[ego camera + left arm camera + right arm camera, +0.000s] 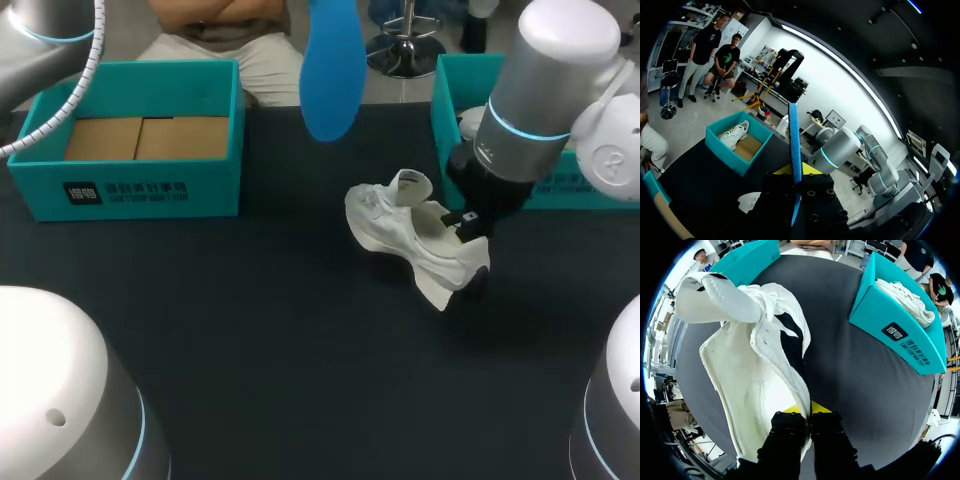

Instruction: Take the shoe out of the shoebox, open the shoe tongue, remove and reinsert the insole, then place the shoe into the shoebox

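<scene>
A white shoe (415,235) is held up over the black table, tongue pulled up, its inside bare. My right gripper (470,225) is shut on the rim of its heel collar. In the right wrist view the collar edge is pinched between the fingers of that gripper (807,415), and the shoe (755,355) stretches ahead of it. A blue insole (333,70) hangs high over the table's far middle. In the left wrist view my left gripper (796,187) is shut on this insole (795,145), which stands edge-on straight out from its fingers.
An open teal shoebox (130,190) with a bare cardboard floor stands at the far left. A second teal box (455,100) at the far right, behind my right arm, holds another white shoe (905,297). My arm bases fill the near corners.
</scene>
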You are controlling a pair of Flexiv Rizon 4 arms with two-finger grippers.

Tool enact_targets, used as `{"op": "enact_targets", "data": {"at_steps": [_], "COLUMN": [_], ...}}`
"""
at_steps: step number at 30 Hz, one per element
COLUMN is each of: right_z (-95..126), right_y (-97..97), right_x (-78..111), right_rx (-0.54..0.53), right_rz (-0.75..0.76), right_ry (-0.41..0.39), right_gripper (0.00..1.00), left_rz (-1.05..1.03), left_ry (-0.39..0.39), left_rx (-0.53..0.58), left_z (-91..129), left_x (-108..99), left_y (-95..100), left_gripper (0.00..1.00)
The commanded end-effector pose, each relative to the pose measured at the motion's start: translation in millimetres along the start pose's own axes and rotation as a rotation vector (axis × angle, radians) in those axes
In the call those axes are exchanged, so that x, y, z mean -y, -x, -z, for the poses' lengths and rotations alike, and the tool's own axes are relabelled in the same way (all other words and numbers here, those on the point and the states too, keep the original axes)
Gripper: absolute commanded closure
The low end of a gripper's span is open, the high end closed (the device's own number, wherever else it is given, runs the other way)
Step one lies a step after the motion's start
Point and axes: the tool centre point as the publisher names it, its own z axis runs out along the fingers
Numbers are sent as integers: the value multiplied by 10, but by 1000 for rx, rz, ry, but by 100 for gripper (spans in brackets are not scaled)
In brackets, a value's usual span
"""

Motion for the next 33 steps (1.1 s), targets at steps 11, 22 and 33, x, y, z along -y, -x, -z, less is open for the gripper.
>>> {"op": "enact_targets", "data": {"at_steps": [11,22,33], "right_z": [-1,-39,-131], "right_y": [-16,-257,-419], "right_x": [25,192,317], "right_rx": [101,85,57], "right_rz": [-245,-574,-650], "right_ry": [28,11,59], "right_gripper": [100,100,100], "left_rz": [0,0,0], "left_ry": [-1,-1,-1], "left_rx": [0,0,0], "left_z": [-4,-4,-4], "left_x": [-3,-3,-3], "left_y": [2,2,2], "left_gripper": [100,100,100]}}
